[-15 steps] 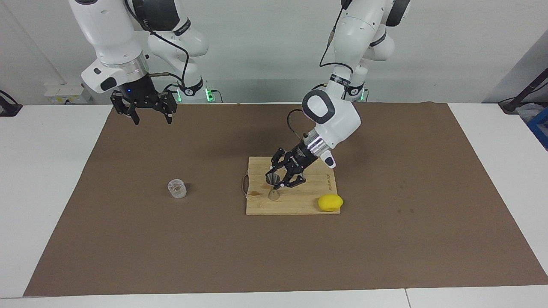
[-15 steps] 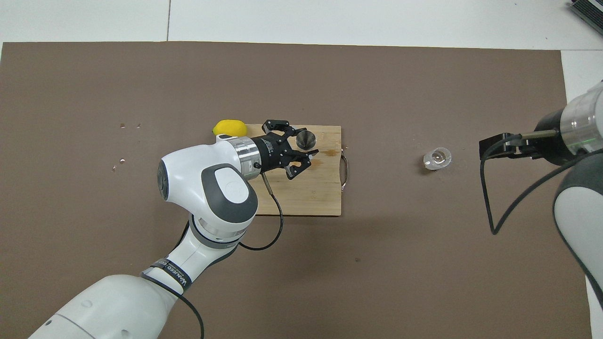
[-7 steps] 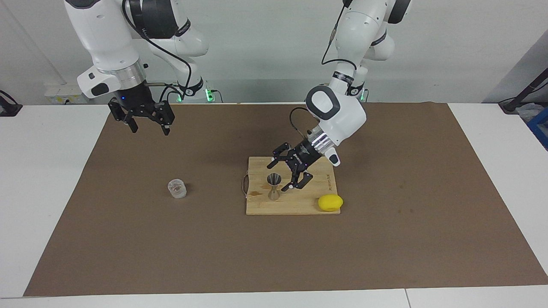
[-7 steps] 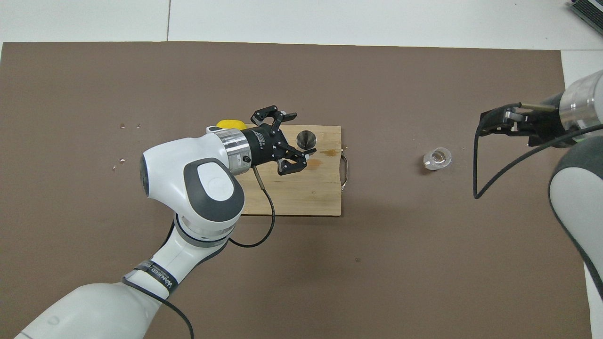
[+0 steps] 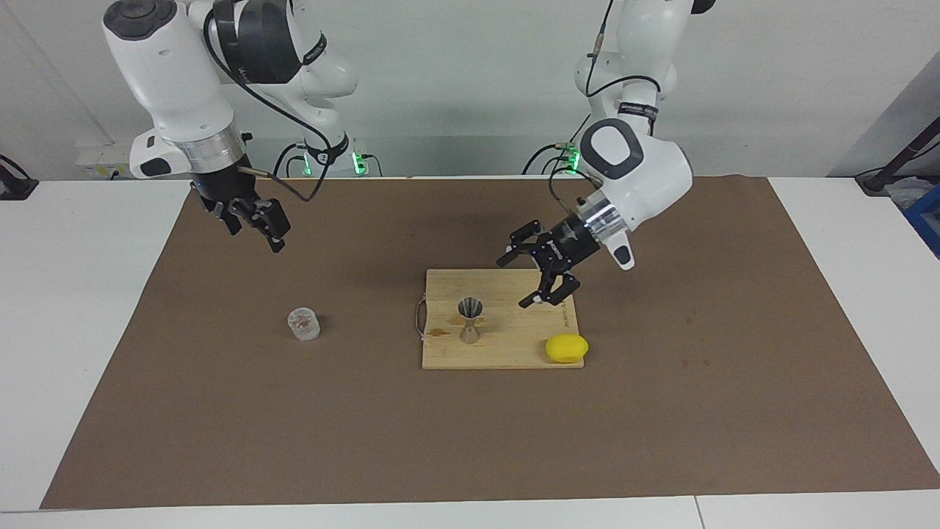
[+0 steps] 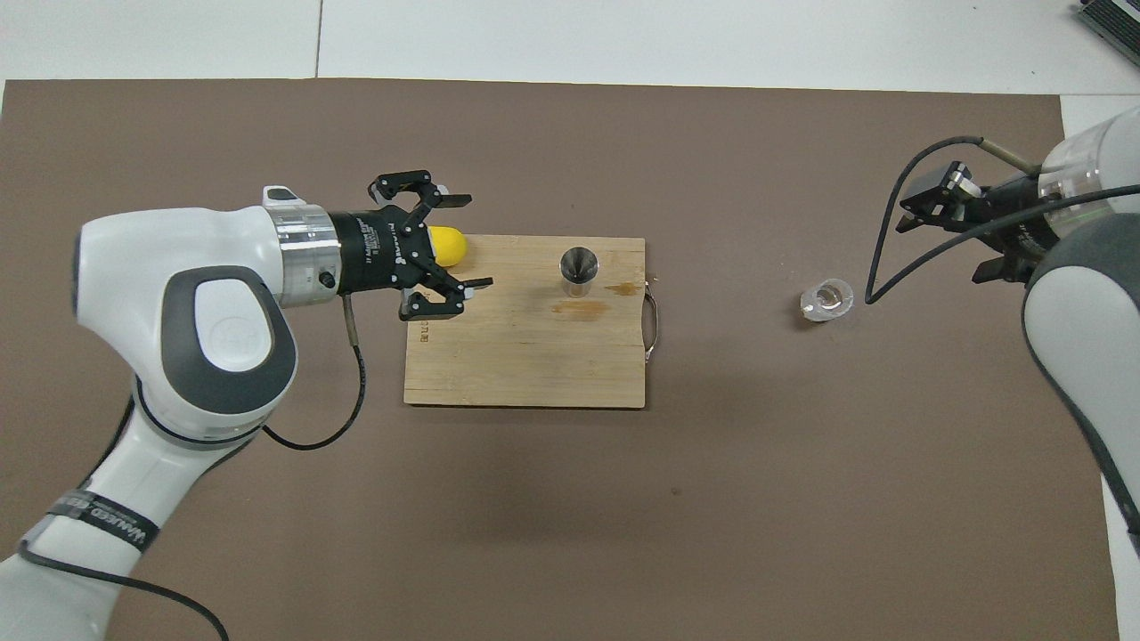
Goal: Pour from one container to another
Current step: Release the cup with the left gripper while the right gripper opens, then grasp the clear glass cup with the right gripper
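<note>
Glass: small clear thick-walled glass tumbler (image 5: 302, 324) stands upright on the brown mat, toward the right arm's end, untouched.
Jigger: shiny steel hourglass-shaped jigger (image 5: 469, 320) stands upright on the bamboo cutting board (image 5: 499, 353), free of both grippers.
Left gripper: left gripper (image 5: 534, 273) hangs over the board's edge, fingers spread apart, empty.
Right gripper: right gripper (image 5: 253, 222) hangs over the mat, fingers apart, empty, well apart from the glass.
Risk: jigger's narrow waist and small foot probably make it tip at a light knock; a slanted grasp on the slick glass could let it slip and spill early.
Other: yellow lemon (image 5: 566, 347) sits at the board's corner.
Surface: brown mat (image 5: 220, 411) on a white table (image 5: 73, 308).
Room: plain pale wall.
</note>
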Motion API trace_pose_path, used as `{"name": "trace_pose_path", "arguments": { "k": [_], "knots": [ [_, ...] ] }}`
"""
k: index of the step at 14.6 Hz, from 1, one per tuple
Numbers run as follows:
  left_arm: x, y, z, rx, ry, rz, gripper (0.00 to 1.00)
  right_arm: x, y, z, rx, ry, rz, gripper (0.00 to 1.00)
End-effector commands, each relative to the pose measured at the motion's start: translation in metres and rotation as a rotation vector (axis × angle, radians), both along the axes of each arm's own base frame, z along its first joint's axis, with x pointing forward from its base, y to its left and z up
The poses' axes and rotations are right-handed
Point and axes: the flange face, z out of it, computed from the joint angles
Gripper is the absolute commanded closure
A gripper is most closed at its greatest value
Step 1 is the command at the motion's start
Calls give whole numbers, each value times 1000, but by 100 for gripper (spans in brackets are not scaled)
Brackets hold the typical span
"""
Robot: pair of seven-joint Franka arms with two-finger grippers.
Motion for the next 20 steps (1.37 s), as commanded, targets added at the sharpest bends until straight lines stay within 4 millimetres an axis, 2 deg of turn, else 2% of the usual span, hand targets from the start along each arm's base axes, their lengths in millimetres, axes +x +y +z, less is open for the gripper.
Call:
{"name": "trace_pose_path", "arguments": {
  "k": [1,3,4,5,6,9,11,13,14,15,17,20],
  "knots": [
    [3,44,15,171,-37,-86,0,23,-17,-34,62,54,-200,8],
    [9,73,28,343,-96,-138,0,38,-29,-64,107,103,-309,8],
    [13,91,35,421,-126,-144,0,44,-36,-70,148,91,-391,8],
    [15,102,45,519,-170,-164,0,49,-40,-83,161,103,-456,7],
    [17,111,53,615,-204,-192,0,54,-42,-102,173,127,-520,1],
    [10,124,69,827,-254,-282,0,58,-56,-138,217,140,-631,0],
    [5,126,72,988,-267,-379,0,60,-76,-163,254,167,-684,0],
    [5,129,74,1028,-312,-484,0,62,-85,-185,293,196,-721,0],
    [0,132,78,1050,-349,-605,0,63,-91,-202,313,222,-738,0],
    [-4,135,75,1063,-388,-799,0,63,-104,-215,355,242,-752,0],
    [-7,160,73,1052,-449,-1145,0,63,-118,-242,418,271,-739,0],
    [-24,163,85,980,-493,-1466,0,56,-122,-261,439,304,-746,0]
  ]
}}
